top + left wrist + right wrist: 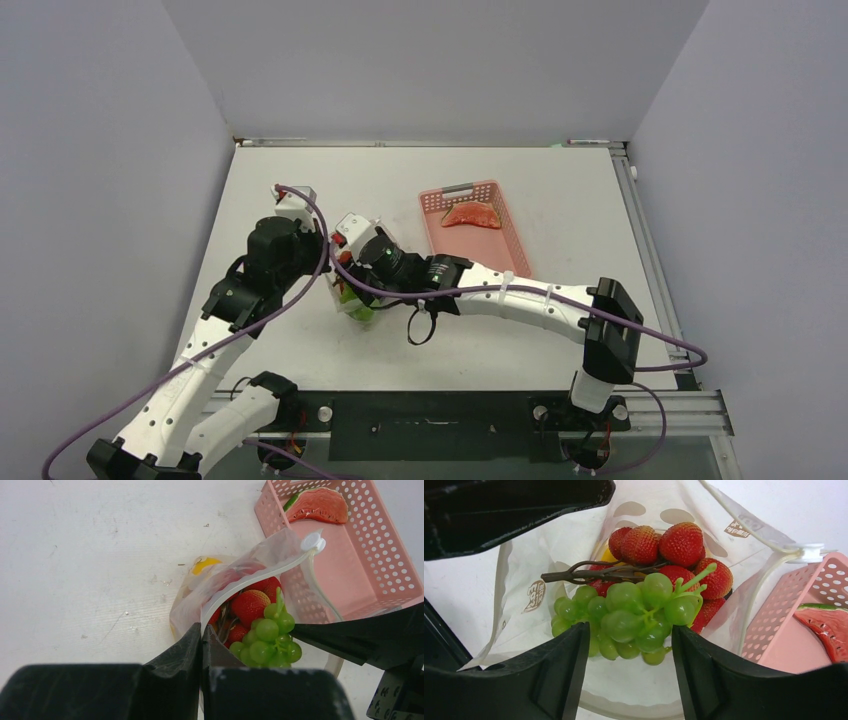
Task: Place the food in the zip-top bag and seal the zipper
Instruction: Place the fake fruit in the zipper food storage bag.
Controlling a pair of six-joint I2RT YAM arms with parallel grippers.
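The clear zip-top bag (531, 605) stands with its mouth open. Inside lie a bunch of green grapes (629, 615), several red strawberries (669, 542) and a yellow piece (205, 565). My left gripper (202, 630) is shut on the bag's mouth edge, pinching the white zipper strip (250, 577). The zipper's white slider (312, 542) sits at the far end. My right gripper (630, 630) is open just over the bag mouth, its fingers either side of the grapes and not touching them. From above, both grippers meet over the bag (357, 305).
A pink slotted basket (500, 240) stands right of the bag and holds a watermelon slice (320, 505). One right finger (360, 635) shows beside the grapes in the left wrist view. Grey walls close in the table on three sides.
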